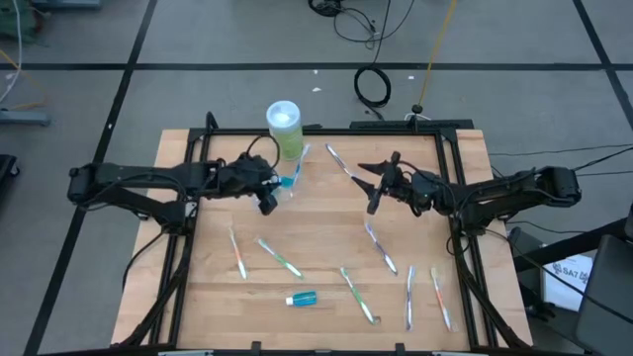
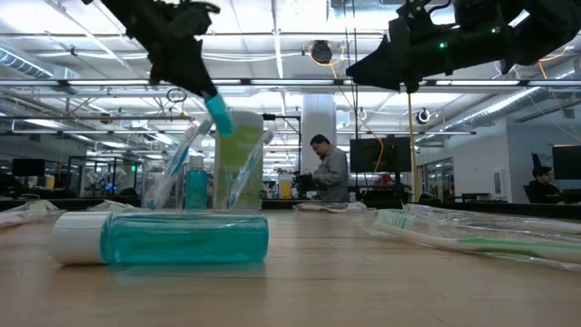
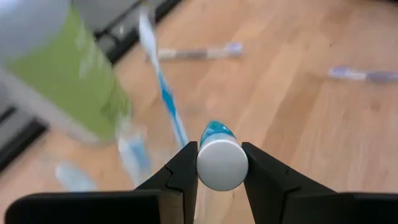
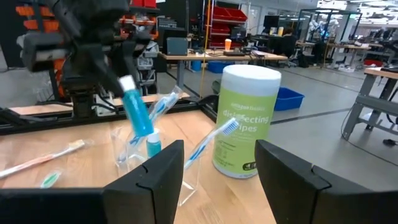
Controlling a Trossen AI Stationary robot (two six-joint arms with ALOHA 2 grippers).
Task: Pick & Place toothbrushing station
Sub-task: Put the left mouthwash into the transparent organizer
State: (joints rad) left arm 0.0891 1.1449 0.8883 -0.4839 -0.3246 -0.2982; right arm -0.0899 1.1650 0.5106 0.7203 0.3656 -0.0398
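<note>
Left arm reached in from my left across the table's rear half, wrist bent down. Left gripper hung above the table's rear-centre, its jaws clamped on a small blue toothpaste tube; the white cap faced the wrist camera, and the tube angled downward from the fingers. In the low view I saw that gripper raised well off the surface.

Right arm came in from my right, forearm roughly level, elbow near the table's right edge. Right gripper hovered over the rear right-of-centre area, jaws spread wide and holding nothing, both fingers well apart. It sat high in the low view.
</note>
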